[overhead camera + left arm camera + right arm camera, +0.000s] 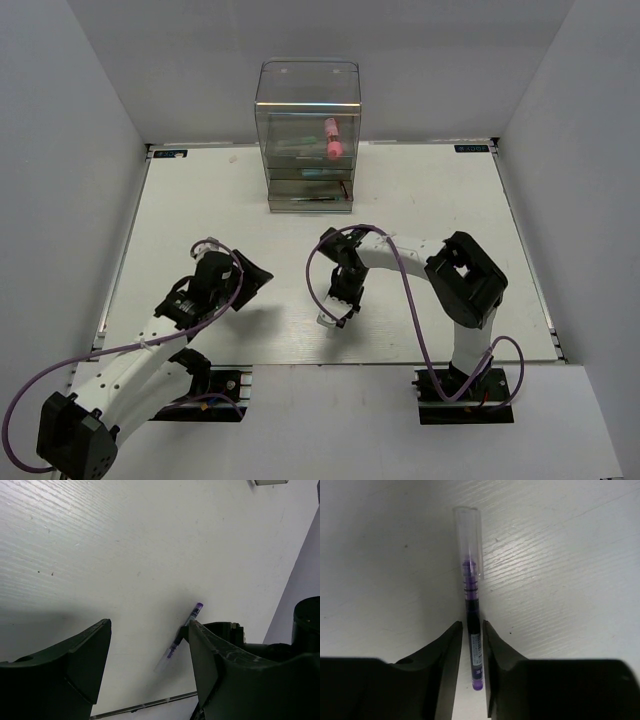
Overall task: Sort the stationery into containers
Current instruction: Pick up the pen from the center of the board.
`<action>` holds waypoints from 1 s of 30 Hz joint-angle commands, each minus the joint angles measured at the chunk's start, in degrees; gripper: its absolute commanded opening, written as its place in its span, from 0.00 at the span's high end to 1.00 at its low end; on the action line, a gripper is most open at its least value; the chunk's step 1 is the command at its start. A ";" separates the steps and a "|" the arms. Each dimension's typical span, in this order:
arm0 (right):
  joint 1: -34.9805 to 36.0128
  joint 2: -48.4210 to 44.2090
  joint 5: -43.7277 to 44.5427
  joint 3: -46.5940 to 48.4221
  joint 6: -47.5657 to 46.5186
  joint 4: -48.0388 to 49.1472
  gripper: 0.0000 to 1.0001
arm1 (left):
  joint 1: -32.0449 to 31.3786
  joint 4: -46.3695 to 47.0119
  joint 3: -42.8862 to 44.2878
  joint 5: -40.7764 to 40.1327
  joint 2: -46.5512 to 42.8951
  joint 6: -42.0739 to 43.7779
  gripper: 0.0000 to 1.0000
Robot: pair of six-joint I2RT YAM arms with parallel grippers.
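Note:
A purple pen with a clear cap (471,597) lies on the white table, seen small in the top view (328,320) and in the left wrist view (184,630). My right gripper (473,625) is down at the table with its fingers closing around the pen's barrel; it also shows in the top view (340,300). My left gripper (150,630) is open and empty, held above the table to the left of the pen (248,275). The tall clear drawer box (308,90) stands at the back, with a pink tube (333,138) and thin pens (322,196) inside.
The white table (430,200) ends at a metal strip along the near edge (145,706). Grey walls close in the left, right and back. The right arm's purple cable (400,290) loops over the table near the pen.

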 commanded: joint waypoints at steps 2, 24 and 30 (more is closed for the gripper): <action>0.80 3.86 4.83 -3.74 -0.94 -3.73 0.74 | 0.21 0.64 -1.49 -0.25 -0.68 -0.53 0.27; -8.06 -1.68 6.39 6.53 53.80 30.52 1.00 | 0.21 1.17 -2.64 0.28 -0.15 -1.58 0.27; -10.88 -0.89 12.47 8.47 55.75 42.75 1.00 | 0.21 1.17 -3.69 0.28 -0.68 -1.58 0.27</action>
